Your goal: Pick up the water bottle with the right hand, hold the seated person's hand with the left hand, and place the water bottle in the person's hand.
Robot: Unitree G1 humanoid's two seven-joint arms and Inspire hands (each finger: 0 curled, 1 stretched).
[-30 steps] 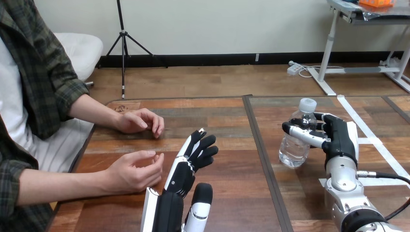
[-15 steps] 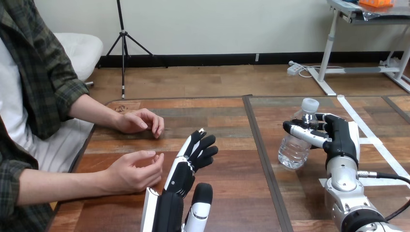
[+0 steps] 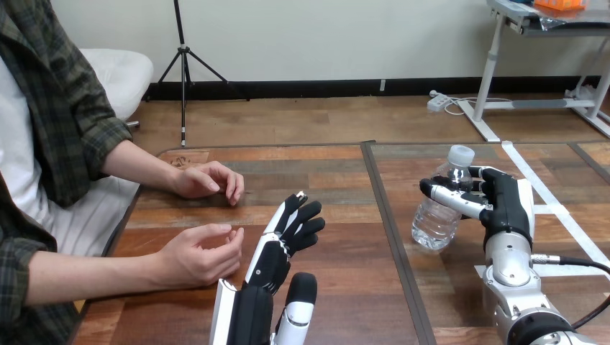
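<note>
A clear water bottle [image 3: 436, 215] with a white cap leans to the right, top tilted toward my right hand [image 3: 503, 201], whose fingers and thumb are curled round its upper part. My left hand [image 3: 277, 251] stands open near the table's front, fingers straight, just right of the person's nearer hand [image 3: 201, 251], which rests on its side with curled fingers. The two look close but I cannot tell if they touch. The person's farther hand [image 3: 208, 180] lies on the table behind it.
The wooden table [image 3: 338, 172] has a dark seam [image 3: 388, 223] running front to back left of the bottle, and white tape strips [image 3: 554, 208] at the right. The person's forearms come in from the left edge.
The bottle has tilted further, its base sliding a little left while my right hand stays closed on it. My left hand and the person's hands have not moved.
</note>
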